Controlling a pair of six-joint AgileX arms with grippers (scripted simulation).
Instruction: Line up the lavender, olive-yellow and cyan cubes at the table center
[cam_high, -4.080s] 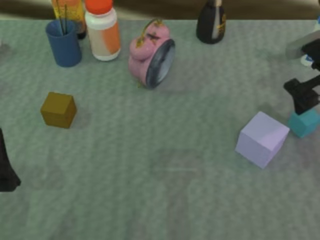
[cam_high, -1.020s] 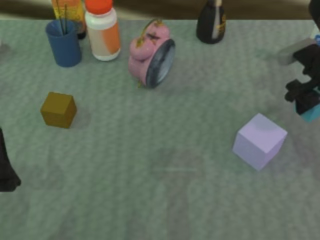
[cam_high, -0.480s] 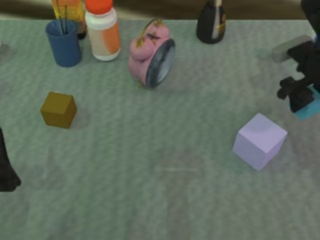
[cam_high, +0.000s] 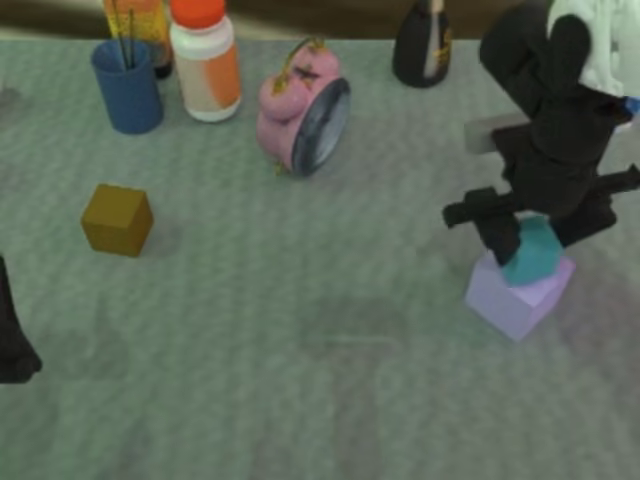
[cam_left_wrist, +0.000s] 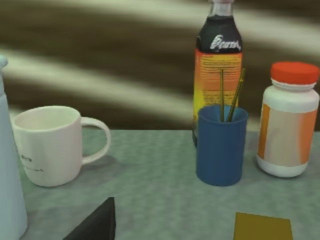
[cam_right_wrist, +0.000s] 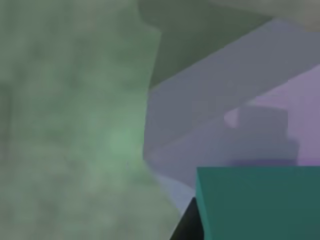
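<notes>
Fingers (cam_high: 497, 238) of the right gripper (cam_high: 535, 240) clamped on the small cyan cube (cam_high: 534, 253), one black finger on each side of it, held above the table. Directly under the fingers, the larger pale lavender cube (cam_high: 510, 297), on the green cloth-covered table (cam_high: 330, 400) right of centre; in the right wrist view the cyan cube (cam_right_wrist: 260, 202) over the lavender top face (cam_right_wrist: 235, 120), contact between the two not clear. Behind the fingers, toward the far edge, a dark bottle with a pale label (cam_high: 421, 42). Off to the fingers' left, a pink twin-bell alarm clock (cam_high: 300, 108) lying tilted with its dial toward the table centre. Farther left again, a white pill bottle with an orange cap and orange label (cam_high: 204, 62), a blue cylindrical cup holding thin sticks (cam_high: 127, 85), and an orange-labelled bottle (cam_high: 136, 25) behind the cup. Well apart from the right fingers, on the left side of the table, the olive-yellow cube (cam_high: 117, 219), alone and untouched.

Left gripper (cam_high: 12, 345) parked at the left edge of the table, near side, nothing in it; whether open or closed cannot be told. From its wrist view: olive-yellow cube's top (cam_left_wrist: 263, 229) close by, blue cup (cam_left_wrist: 220, 145), pill bottle (cam_left_wrist: 287, 120) and cola-type bottle (cam_left_wrist: 219, 60) beyond, plus a white ceramic mug (cam_left_wrist: 47, 145) with its handle toward the cup.
</notes>
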